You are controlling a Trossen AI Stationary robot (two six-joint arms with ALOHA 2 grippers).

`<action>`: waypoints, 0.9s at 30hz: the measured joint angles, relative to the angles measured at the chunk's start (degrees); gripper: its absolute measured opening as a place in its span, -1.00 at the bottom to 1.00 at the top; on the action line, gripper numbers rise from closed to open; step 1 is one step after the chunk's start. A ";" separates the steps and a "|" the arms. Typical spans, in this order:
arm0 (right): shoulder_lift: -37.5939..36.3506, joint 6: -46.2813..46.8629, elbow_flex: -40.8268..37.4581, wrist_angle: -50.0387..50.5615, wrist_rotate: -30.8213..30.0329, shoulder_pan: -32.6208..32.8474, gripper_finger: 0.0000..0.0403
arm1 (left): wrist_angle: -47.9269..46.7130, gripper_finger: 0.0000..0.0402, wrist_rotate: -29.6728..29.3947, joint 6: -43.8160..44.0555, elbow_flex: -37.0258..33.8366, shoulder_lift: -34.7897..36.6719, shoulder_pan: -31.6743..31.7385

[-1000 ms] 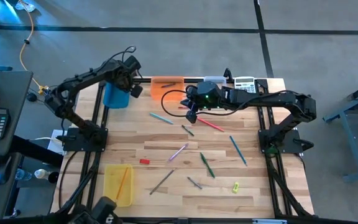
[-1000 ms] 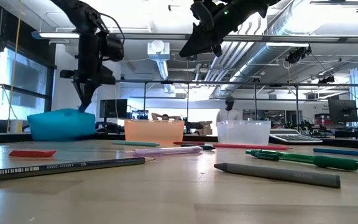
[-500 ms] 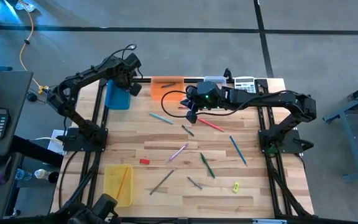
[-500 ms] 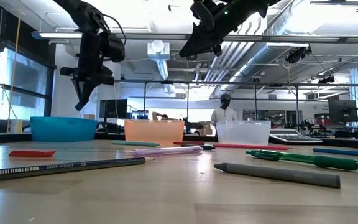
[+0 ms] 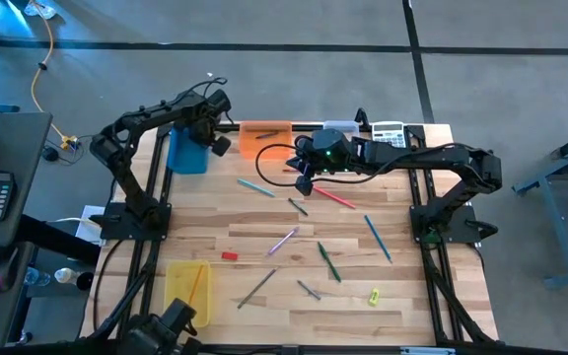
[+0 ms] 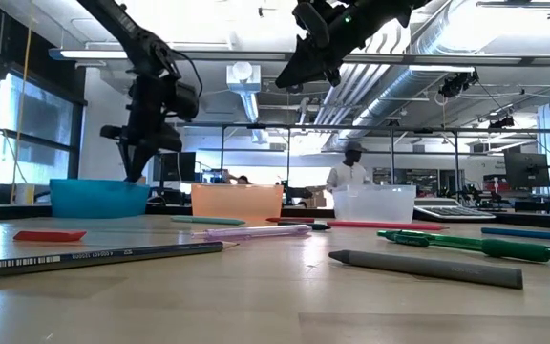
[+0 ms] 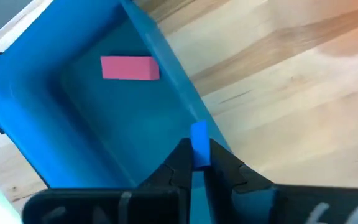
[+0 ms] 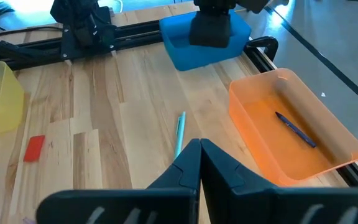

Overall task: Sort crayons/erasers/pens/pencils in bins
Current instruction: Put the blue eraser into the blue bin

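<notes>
Blue bin wall pinched in closed left gripper (1 pink eraser inside): risk of tipping if lifted.

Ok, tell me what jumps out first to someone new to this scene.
The blue bin at the table's far left corner, with the left tool shut on its rim and a pink eraser lying inside. Next, pens and pencils scattered over the wooden table, and the shut right tool near the orange bin.
</notes>
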State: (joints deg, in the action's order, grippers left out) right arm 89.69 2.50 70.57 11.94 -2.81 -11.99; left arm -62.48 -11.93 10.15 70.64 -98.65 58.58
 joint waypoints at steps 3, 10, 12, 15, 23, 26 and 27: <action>0.00 0.00 0.00 0.00 0.00 0.00 -1.00 | -0.05 -0.96 0.42 0.13 0.44 0.02 -0.10; 0.00 -0.02 0.00 0.00 0.00 0.00 -1.00 | 0.13 -0.96 0.15 0.61 2.21 0.02 -0.10; 0.00 -0.04 0.00 0.00 0.00 0.00 -1.00 | 0.15 -0.96 -1.58 1.44 2.54 0.04 0.09; 0.00 -0.30 0.00 0.00 0.00 0.00 -1.00 | 0.71 -0.96 -2.07 1.72 2.61 0.04 1.16; 0.00 -1.07 0.00 0.00 0.00 0.00 -1.00 | 6.52 -0.96 -1.94 2.06 2.64 -0.45 2.16; 0.00 -1.07 0.00 0.00 0.00 0.00 -1.00 | 8.27 -0.96 0.10 2.30 2.64 -0.45 2.00; 0.00 -1.07 0.00 0.00 0.00 0.00 -1.00 | 8.50 -0.96 0.39 2.32 2.64 -0.46 1.83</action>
State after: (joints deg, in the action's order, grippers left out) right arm 89.69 1.43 70.57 11.94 -2.81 -11.99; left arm -53.98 -11.54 12.47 73.28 -99.11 60.40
